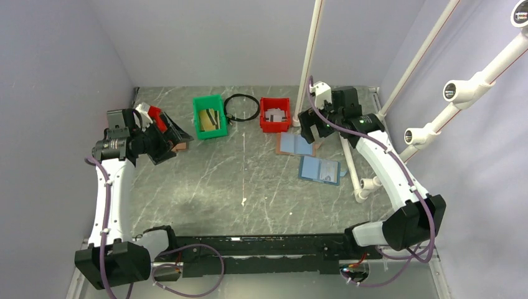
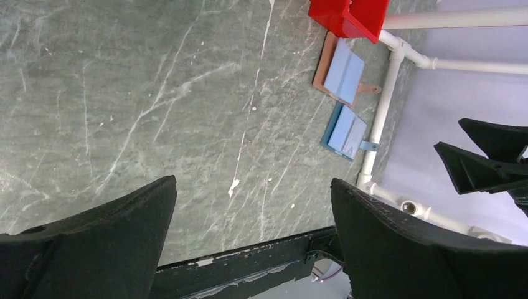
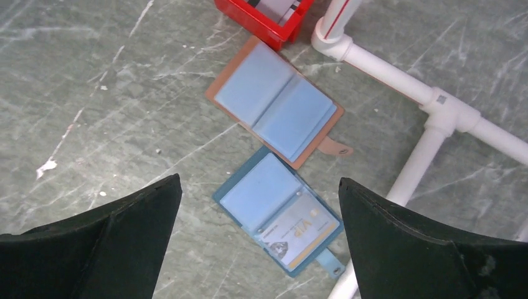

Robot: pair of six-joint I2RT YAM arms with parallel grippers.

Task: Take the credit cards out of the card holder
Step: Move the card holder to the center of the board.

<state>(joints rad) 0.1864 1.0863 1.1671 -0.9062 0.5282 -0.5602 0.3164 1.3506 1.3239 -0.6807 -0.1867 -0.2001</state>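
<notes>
Top external view: a grey-green marbled desk lies bare through its middle, with walls at its edges. A white plastic pipe frame crowds the open reddish-brown bifold card holder, which lies between a red plastic bin and a blue-covered holder. The left pincer and right pincer both gape, holding nothing.

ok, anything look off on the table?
The brown holder lies open and askew, and looks empty. The only pocketed card visible sits in the blue holder. Nothing looks spilled or damaged.
</notes>
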